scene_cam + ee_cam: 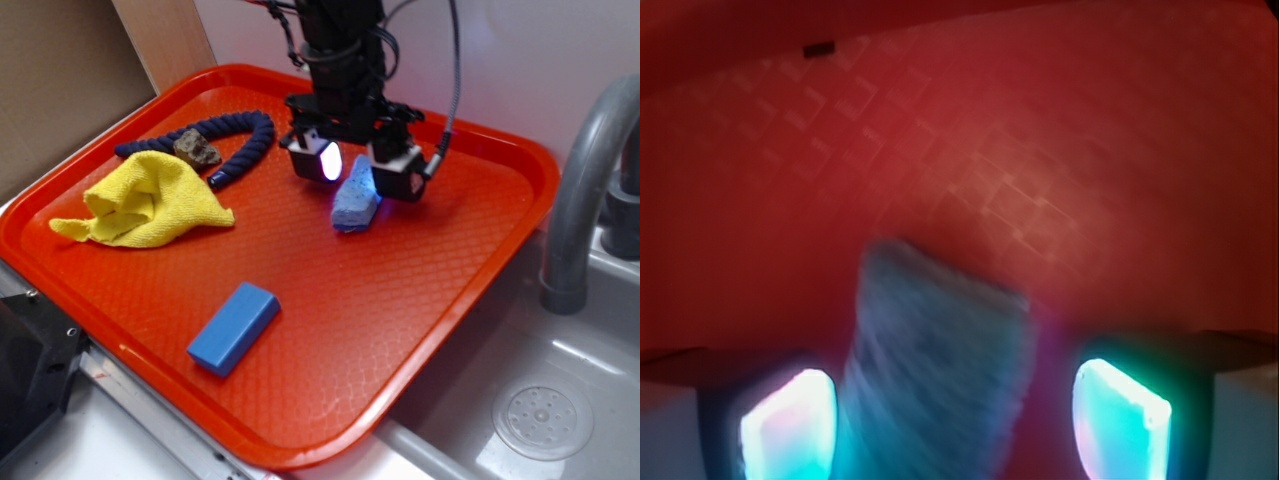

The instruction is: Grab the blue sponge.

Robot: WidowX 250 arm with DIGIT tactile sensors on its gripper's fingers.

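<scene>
**Gripper straddles blue sponge on red tray**

Gripper point(355, 168) of the WidowX arm hangs low over the far middle of the red tray point(470, 270), its two glowing pads spread wide with the blue sponge point(356, 198) between them. In the wrist view the pads stand clear of the sponge point(940, 360) on either side, the left one just beside it, though blur there makes it hard to say whether that pad is touching. The sponge is a pale periwinkle oblong with a speckled, porous face, ragged edges and a darker blue lower side; it lies on the tray's textured floor, one end tucked under the gripper. Nearer the camera rests a smooth, bright blue block point(233, 327) with sharp edges, well apart from the sponge. At the tray's left lie a crumpled yellow cloth point(150, 200), a dark blue rope point(240, 150) curved behind it, and a small brown rock point(197, 149) touching the rope. A grey faucet point(580, 190) rises over the sink point(560, 400) on the right.
</scene>
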